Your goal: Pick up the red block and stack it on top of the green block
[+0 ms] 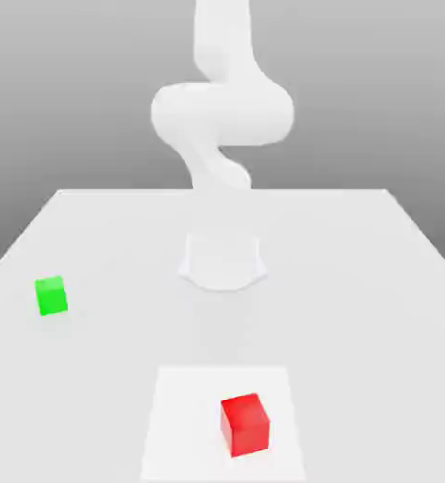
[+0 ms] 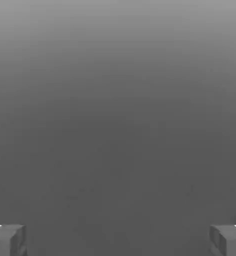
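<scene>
Exterior view: white table [image 1: 94, 226], grey backdrop [image 1: 66, 85]

**Two cubes, well apart on the table**

You see the red block [image 1: 244, 425], a plain bright cube, resting flat and slightly turned on a paler square patch. The green block [image 1: 51, 295], same size, sits flat toward the exterior view's left. Neither lies between your claw's [image 2: 118, 240] wide-spread fingertips; nothing is gripped.

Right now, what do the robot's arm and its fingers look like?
The arm is plain white, with smooth rounded segments, no visible cables or markings, on a round white base. In the hand view the fingers are blocky and dark grey, with white parts at their outer edges.
</scene>
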